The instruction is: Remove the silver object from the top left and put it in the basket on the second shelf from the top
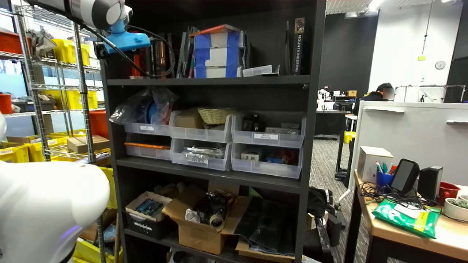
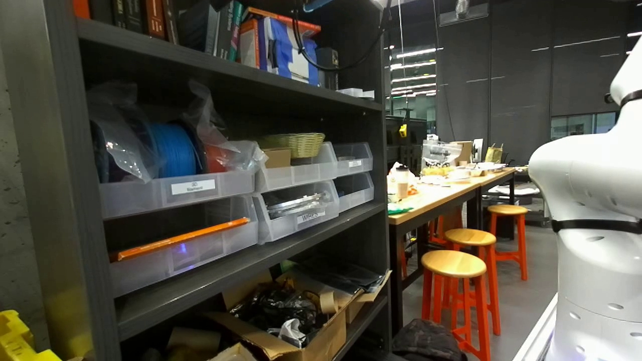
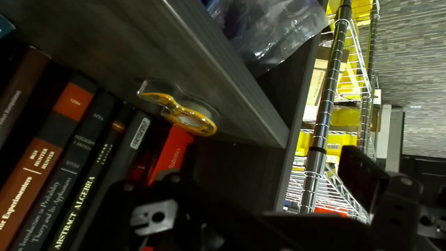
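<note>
The silver object [image 3: 190, 120] shows in the wrist view as a small clear package with a yellow-orange edge and a silvery middle. It lies on the book-level board, in front of a red book; in an exterior view only a small pale bit [image 1: 137, 77] of it shows. My gripper [image 3: 264, 174] is open and empty, its fingers apart beside the shelf's side panel, not touching the package. It also shows in an exterior view, a dark shape [image 1: 100, 51] under the blue mount. The wicker basket [image 1: 216, 115] sits in the upper middle bin on the shelf [image 1: 208, 174] below; it does not show in the wrist view.
Books [image 3: 69, 139] stand beside the package. The side panel [image 3: 240, 167] and a wire rack [image 3: 315, 164] flank my gripper. Clear bins [image 1: 201, 135] are stacked below, one holding a bagged spool [image 2: 173, 150]. A black cable [image 1: 146, 71] hangs from the arm.
</note>
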### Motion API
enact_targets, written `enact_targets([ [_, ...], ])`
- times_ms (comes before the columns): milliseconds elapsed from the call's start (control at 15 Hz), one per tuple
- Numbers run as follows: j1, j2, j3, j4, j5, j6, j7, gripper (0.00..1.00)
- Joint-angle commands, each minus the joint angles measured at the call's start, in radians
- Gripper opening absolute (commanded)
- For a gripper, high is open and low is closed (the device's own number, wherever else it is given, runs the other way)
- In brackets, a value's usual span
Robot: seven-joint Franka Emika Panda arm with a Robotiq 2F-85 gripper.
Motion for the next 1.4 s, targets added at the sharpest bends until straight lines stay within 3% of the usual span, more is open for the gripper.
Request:
enact_targets([
  [0, 0.003, 0.047, 0.003, 0.027, 0.045, 0.019, -0.046, 1.00],
  [1333, -0.054, 0.224, 0.050, 0.138, 0.064, 0.088, -0.106, 1.00],
])
